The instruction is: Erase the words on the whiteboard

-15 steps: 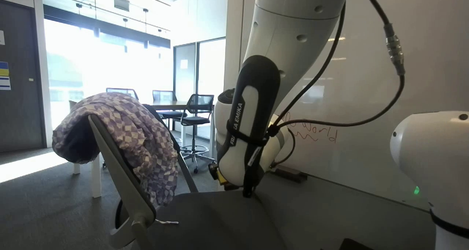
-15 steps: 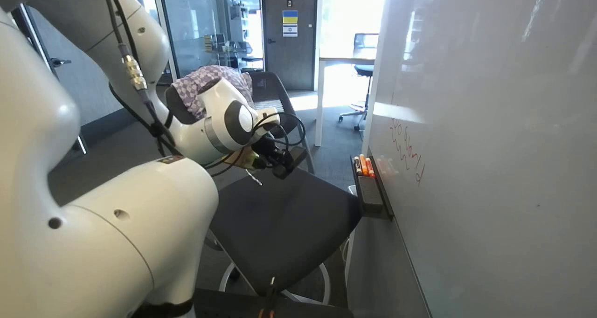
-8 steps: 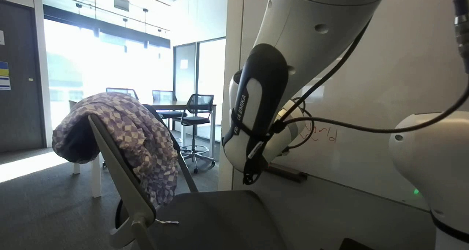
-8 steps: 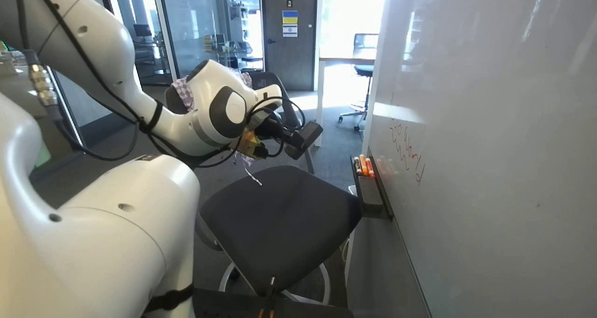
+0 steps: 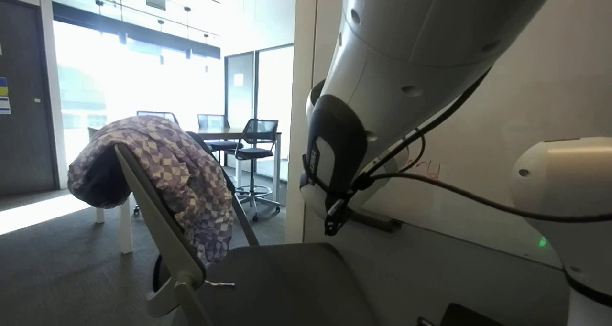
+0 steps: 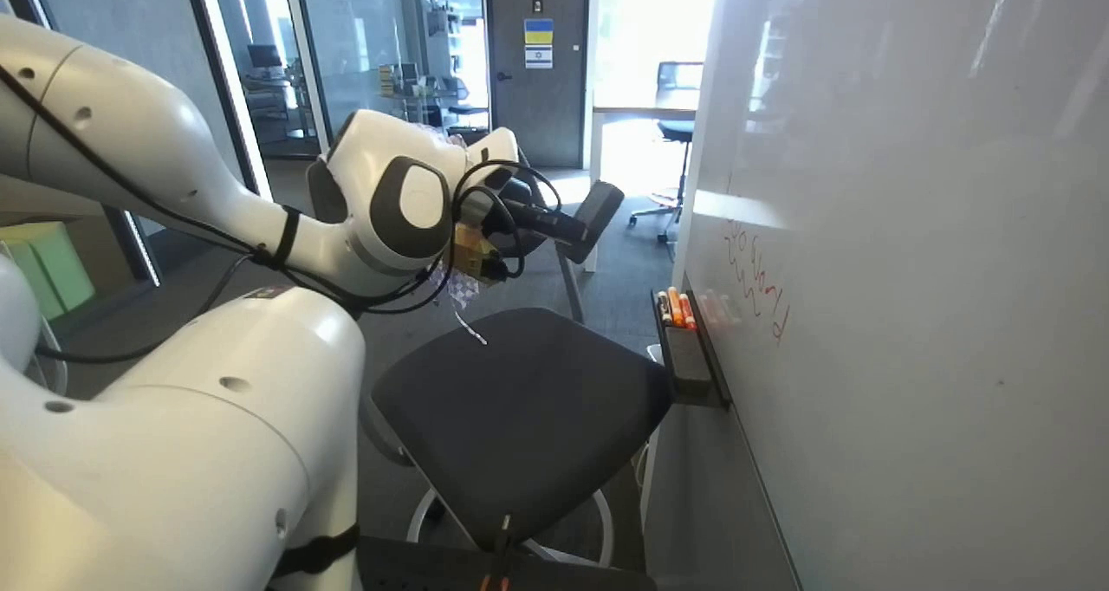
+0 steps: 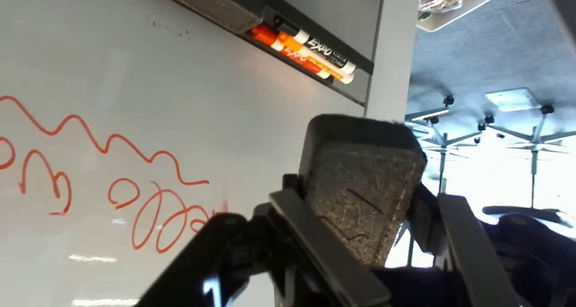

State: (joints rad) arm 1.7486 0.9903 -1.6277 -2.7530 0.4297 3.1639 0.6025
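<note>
Between fingers (image 7: 328, 248), eraser (image 7: 362, 185), red words (image 6: 755, 281) apart

Red words (image 5: 423, 167) partly behind arm (image 5: 406, 63)

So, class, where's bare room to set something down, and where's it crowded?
Free: most of the chair seat, between the white string and the tray on the whiteboard. Crowded: that tray, with markers and an eraser, and the claw, shut on another eraser.
</note>
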